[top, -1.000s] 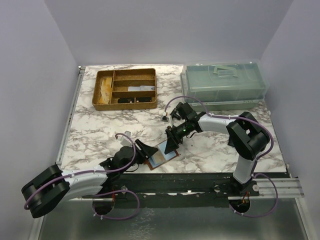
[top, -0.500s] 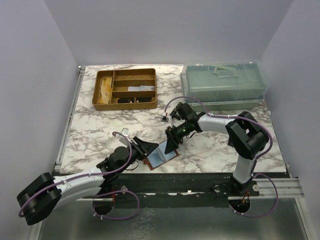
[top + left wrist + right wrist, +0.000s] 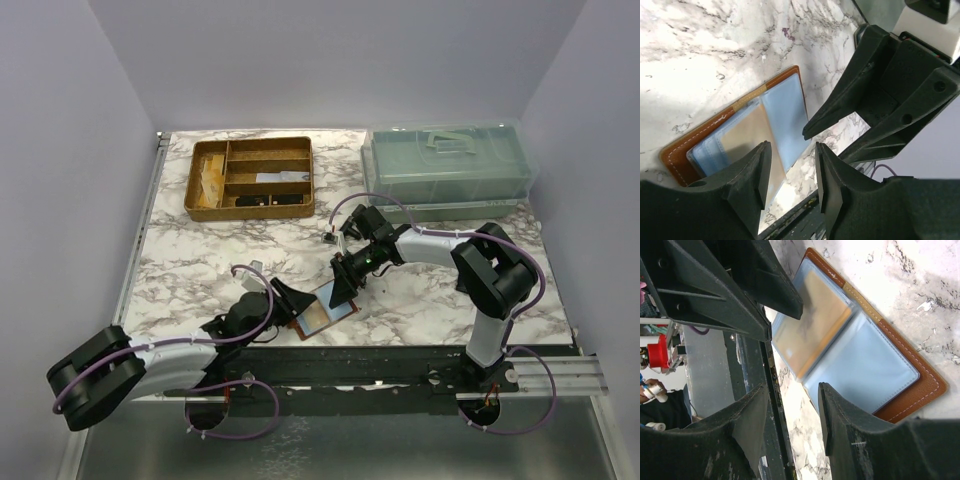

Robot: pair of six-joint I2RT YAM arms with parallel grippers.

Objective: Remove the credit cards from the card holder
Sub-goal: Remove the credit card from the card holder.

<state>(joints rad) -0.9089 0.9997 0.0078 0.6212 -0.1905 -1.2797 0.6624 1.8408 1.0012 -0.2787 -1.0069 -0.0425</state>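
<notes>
The card holder (image 3: 322, 316) lies open near the table's front edge, reddish-brown leather (image 3: 700, 134) with light blue plastic sleeves (image 3: 867, 367). A tan credit card (image 3: 746, 136) sits inside a raised sleeve (image 3: 815, 315). My left gripper (image 3: 792, 167) is open just off the holder's near edge. Its left finger is beside the tan card's sleeve and nothing is between the jaws. My right gripper (image 3: 796, 417) is also open on the opposite side. One of its fingers (image 3: 842, 427) hangs over the blue sleeve, and it holds nothing. The two grippers face each other across the holder (image 3: 290, 298) (image 3: 340, 290).
A gold-brown divided tray (image 3: 250, 211) stands at the back left with small items in it. A clear green lidded box (image 3: 445, 170) stands at the back right. The table's dark front rail (image 3: 752, 385) runs right beside the holder.
The left arm barely moved, staying by the holder, and its jaws narrowed somewhat. The right arm and the holder have stayed put.
</notes>
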